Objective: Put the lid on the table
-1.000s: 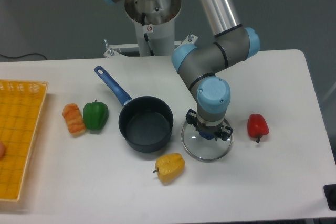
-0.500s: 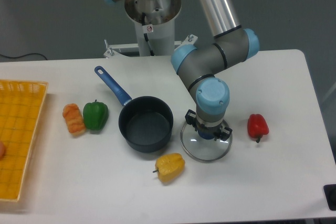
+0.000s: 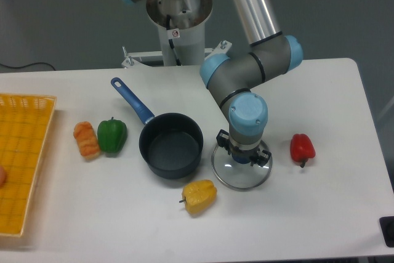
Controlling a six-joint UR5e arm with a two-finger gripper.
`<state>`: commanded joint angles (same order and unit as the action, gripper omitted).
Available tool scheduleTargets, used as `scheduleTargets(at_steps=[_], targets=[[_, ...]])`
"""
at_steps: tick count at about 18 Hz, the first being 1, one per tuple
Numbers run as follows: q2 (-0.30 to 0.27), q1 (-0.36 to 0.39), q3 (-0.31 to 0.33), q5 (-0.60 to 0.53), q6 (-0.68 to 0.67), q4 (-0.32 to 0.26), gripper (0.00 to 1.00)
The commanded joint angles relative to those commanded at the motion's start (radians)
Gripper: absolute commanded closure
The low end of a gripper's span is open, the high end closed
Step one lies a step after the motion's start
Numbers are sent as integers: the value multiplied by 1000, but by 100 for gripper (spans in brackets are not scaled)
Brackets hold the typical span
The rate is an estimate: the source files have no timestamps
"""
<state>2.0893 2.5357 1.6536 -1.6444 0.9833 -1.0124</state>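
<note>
Lid (image 3: 241, 174) under gripper (image 3: 244, 157), on table (image 3: 320, 214)

No readable text anywhere. Only a small round red-and-white sticker (image 3: 175, 33) on the robot's white base column (image 3: 182, 41), its symbol too small to make out.

Premises appear to be a robotics laboratory. Evidence: an industrial arm on a pedestal base (image 3: 179, 13) fixed behind a plain white table (image 3: 320, 214), a bare grey backdrop, and toy-like peppers, e.g. the red pepper (image 3: 302, 147), set out as test props.
</note>
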Motion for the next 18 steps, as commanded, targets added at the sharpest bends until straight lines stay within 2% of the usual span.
scheduleTargets(at_steps=[5,10,12,14,18], targets=[[2,-2,0,0,2,0,28],[2,-2,0,-2,2,0,20],[2,-2,0,0,2,0,10],[3,-2,0,0,2,2,6],[5,-5,0,-14,0,2,6]])
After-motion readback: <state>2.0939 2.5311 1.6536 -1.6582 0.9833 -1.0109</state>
